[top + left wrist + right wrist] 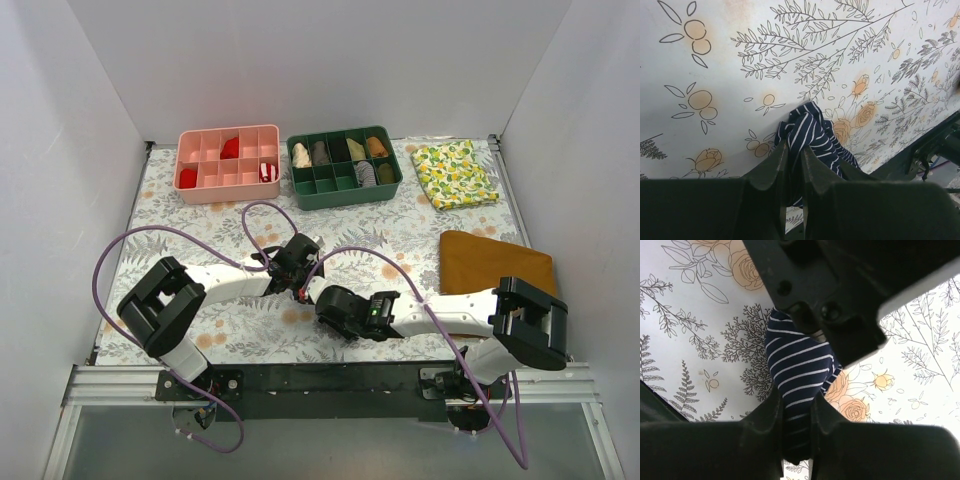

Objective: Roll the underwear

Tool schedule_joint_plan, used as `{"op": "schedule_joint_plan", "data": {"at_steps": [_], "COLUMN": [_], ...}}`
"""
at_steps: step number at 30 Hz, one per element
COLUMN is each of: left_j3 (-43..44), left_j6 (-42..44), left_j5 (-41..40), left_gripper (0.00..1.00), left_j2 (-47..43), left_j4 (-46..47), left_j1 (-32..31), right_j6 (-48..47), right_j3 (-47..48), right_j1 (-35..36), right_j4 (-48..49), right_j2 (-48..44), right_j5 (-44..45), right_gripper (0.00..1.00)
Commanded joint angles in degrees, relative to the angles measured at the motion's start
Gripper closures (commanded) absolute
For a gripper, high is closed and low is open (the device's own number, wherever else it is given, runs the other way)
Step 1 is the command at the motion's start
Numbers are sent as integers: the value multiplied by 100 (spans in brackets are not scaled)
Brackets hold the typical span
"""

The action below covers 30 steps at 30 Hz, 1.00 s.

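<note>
The underwear (812, 135) is a small bunched bundle of dark navy cloth with thin pale stripes, held just above the floral table cover. My left gripper (793, 147) is opening at one end of it, letting go of the cloth. My right gripper (796, 400) is shut on the other end of the underwear (797, 365), facing the left gripper's black body (840, 300) at close range. In the top view both grippers meet near the table's middle, left gripper (298, 278) and right gripper (322, 300), and they hide nearly all of the bundle.
A pink divided tray (228, 185) and a green divided tray (343, 192) holding rolled items stand at the back. A lemon-print cloth (455, 173) lies back right, a mustard-brown cloth (495, 262) at the right. Purple cables (180, 232) arc over the left arm.
</note>
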Motion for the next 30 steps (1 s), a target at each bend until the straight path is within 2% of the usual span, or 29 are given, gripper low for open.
{"op": "schedule_joint_plan", "data": {"at_steps": [1, 3, 4, 8, 11, 14, 22, 26, 30], "left_j3": [-164, -50, -14, 92, 39, -110, -699, -910, -1025], "left_j6": [73, 46, 29, 11, 81, 134, -164, -279, -305], "left_j5": [-539, -784, -881, -1041, -979, -970, -716, -575, -671], "left_gripper": [77, 58, 41, 21, 15, 13, 13, 13, 13], "left_j2": [-22, -197, -277, -672, -1041, -1323, -1684, -1877, -2201], "left_j4": [-684, -885, -965, -1325, -1414, -1458, -1274, -1168, -1247], "left_j1": [-74, -4, 48, 696, 1163, 1349, 1385, 1385, 1385], "right_j6": [230, 405, 467, 941, 1328, 1741, 2883, 3069, 3078], "right_j3": [-133, -256, -309, -660, -933, -1144, -1434, -1294, -872], "right_j1": [20, 20, 20, 20, 20, 20, 20, 20, 20], "right_j4": [136, 188, 215, 513, 811, 1067, 1611, 1560, 1085], "right_j2": [-132, -176, -202, -386, -405, -361, 227, 973, 1125], "right_j5": [-454, -542, -577, -666, -771, -955, -1552, -1746, -1361], "right_gripper": [99, 99, 99, 99, 99, 99, 99, 99, 99]}}
